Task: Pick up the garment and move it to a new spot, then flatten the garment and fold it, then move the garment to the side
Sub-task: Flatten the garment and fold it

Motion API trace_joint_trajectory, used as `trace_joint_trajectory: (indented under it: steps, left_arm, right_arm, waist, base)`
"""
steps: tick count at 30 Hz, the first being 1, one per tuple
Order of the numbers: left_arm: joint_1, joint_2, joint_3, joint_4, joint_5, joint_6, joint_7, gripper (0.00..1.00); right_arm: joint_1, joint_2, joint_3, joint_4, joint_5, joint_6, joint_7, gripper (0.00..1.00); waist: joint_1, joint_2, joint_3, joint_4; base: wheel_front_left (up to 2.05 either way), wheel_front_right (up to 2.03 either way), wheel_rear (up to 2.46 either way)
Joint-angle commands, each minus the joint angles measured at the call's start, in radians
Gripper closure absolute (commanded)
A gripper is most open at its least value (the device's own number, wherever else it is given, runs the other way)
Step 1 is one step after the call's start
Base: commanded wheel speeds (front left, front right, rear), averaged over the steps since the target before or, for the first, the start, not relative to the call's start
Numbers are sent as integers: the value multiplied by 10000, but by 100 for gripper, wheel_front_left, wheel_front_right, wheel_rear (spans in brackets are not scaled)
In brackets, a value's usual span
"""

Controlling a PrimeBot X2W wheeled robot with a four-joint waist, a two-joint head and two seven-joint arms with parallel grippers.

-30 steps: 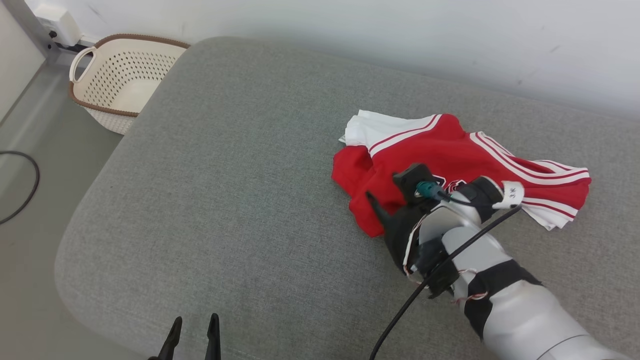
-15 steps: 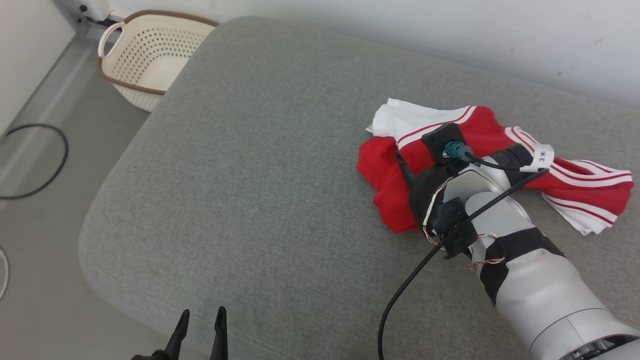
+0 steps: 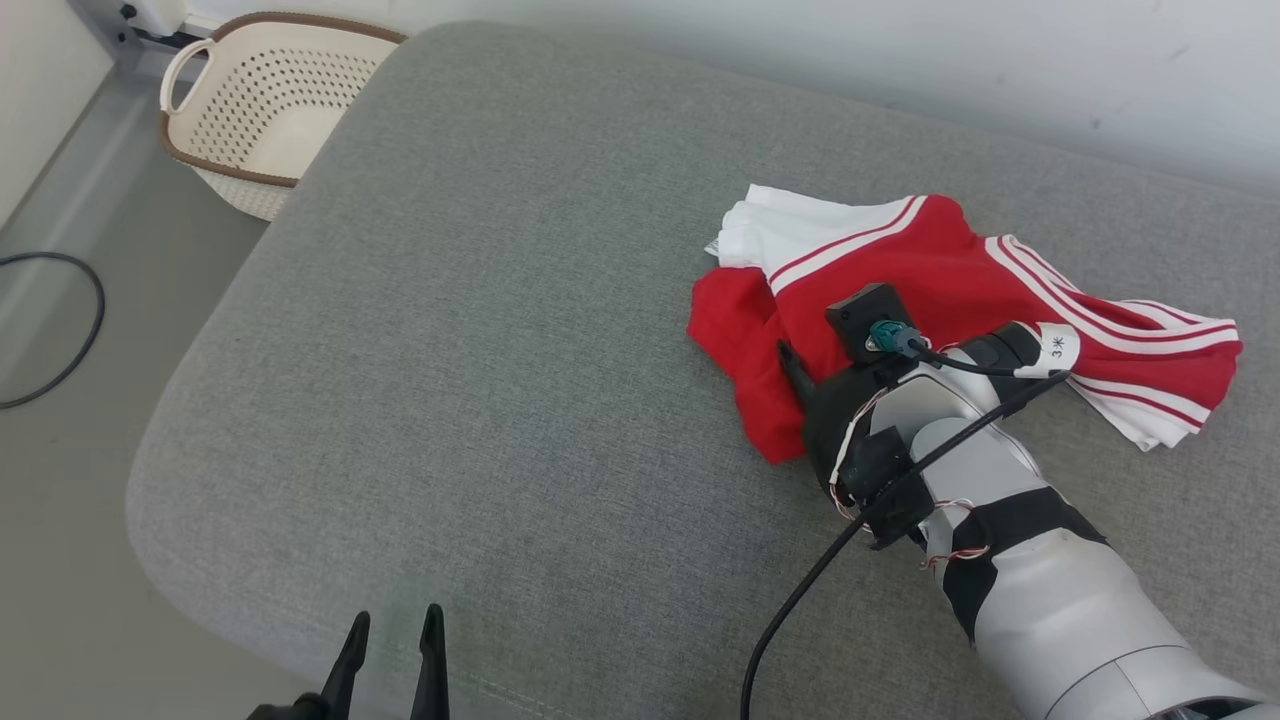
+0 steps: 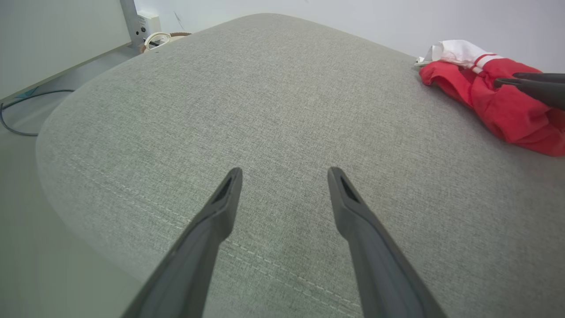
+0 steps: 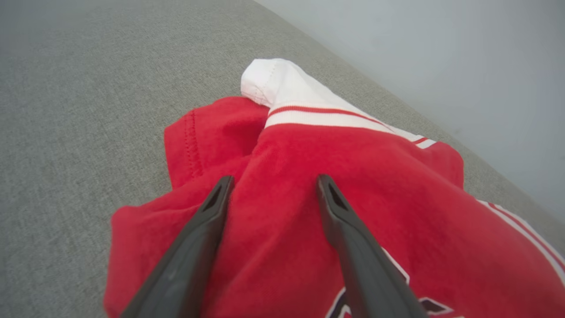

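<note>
Our right hand, released, hovers over the red garment, which stretches off to its right; bare cushion lies left.

grey fabric cushion, red-and-white garment crumpled on its right side

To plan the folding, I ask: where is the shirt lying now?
In the head view the shirt lies crumpled on the right side of the grey cushion, near the wall, under the open right hand.
</note>
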Motion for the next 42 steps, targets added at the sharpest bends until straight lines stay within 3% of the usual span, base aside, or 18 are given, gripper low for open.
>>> trace_joint_trajectory:
  steps: [1, 3, 4, 5, 6, 7, 11, 21, 25, 30, 31, 33, 36, 42]
  left_arm:
    - [-190, 7, -21, 17, -29, -35, -41, 0]
    - [-238, 7, -47, 20, -47, -39, -41, 0]
    - [-281, 6, -77, 26, -71, -39, -41, 0]
    - [-325, 7, -126, 36, -74, -44, -41, 0]
    - [-362, 7, -158, 38, -95, -27, -41, 0]
    - [-405, 9, -183, 46, -108, -23, -41, 0]
    - [-308, 7, -151, 59, -122, -10, -41, 0]
    - [-38, 4, -145, 81, -284, -129, -41, 0]
    - [-343, 9, -540, 69, -396, -162, -41, 0]
    - [-677, 9, -1255, 96, -592, -221, -40, 0]
    - [-709, 7, -1452, 102, -634, -221, -41, 0]
    - [-647, 12, -1527, 106, -635, -165, -41, 0]
    - [-463, 6, -1467, 77, -635, -95, -41, 0]
    - [-369, 6, -1161, 84, -447, -123, -40, 0]
  right_arm:
    - [106, -4, -6, -15, -84, -6, 119, 7]
    - [95, -8, -8, 14, -143, -6, 208, 10]
    - [78, -9, -23, 57, -162, -6, 324, 30]
    - [75, -24, -71, 122, -165, -6, 449, 44]
    - [59, -45, -71, 164, -232, -6, 550, 66]
    - [76, -43, -132, 217, -173, -6, 647, 100]
    - [65, -25, -263, 125, 44, -6, 446, 100]
    - [-821, -158, -700, -1240, 845, -6, -1834, 100]
    - [-1666, -454, -975, -1295, 565, -6, -2006, 100]
    - [-2599, -983, -1667, -155, -41, -6, -1350, 100]
    - [-2773, -952, -1979, 515, -160, -6, -647, 0]
    - [-2986, -824, -2139, 975, -114, -1, -211, 0]
    - [-3071, -773, -2134, 1185, -51, -1, -534, 0]
    - [-2793, -702, -2060, 1360, 300, -3, -1426, 0]
  waist:
    - [-1, -1, 65, -107]
    - [-1, -1, 89, -107]
    - [-1, -1, 116, -91]
    - [-1, -1, 136, -54]
    - [-1, -1, 150, -13]
    - [-1, -1, 159, 45]
    - [-1, -1, 172, 235]
    - [-1, -1, 367, 486]
    - [-1, -1, 591, 833]
    - [-1, -1, 857, 1583]
    - [-1, -1, 928, 1814]
    - [-1, -1, 972, 1932]
    - [-1, -1, 973, 1901]
    - [-1, -1, 764, 1210]
  base:
    - [0, 0, 0]
    - [0, 0, 0]
    - [0, 0, 0]
    - [0, 0, 0]
    - [0, 0, 0]
    - [0, 0, 0]
    - [0, 0, 0]
    - [0, 0, 0]
    - [0, 0, 0]
    - [0, 0, 0]
    - [0, 0, 0]
    - [0, 0, 0]
    - [0, 0, 0]
    - [0, 0, 0]
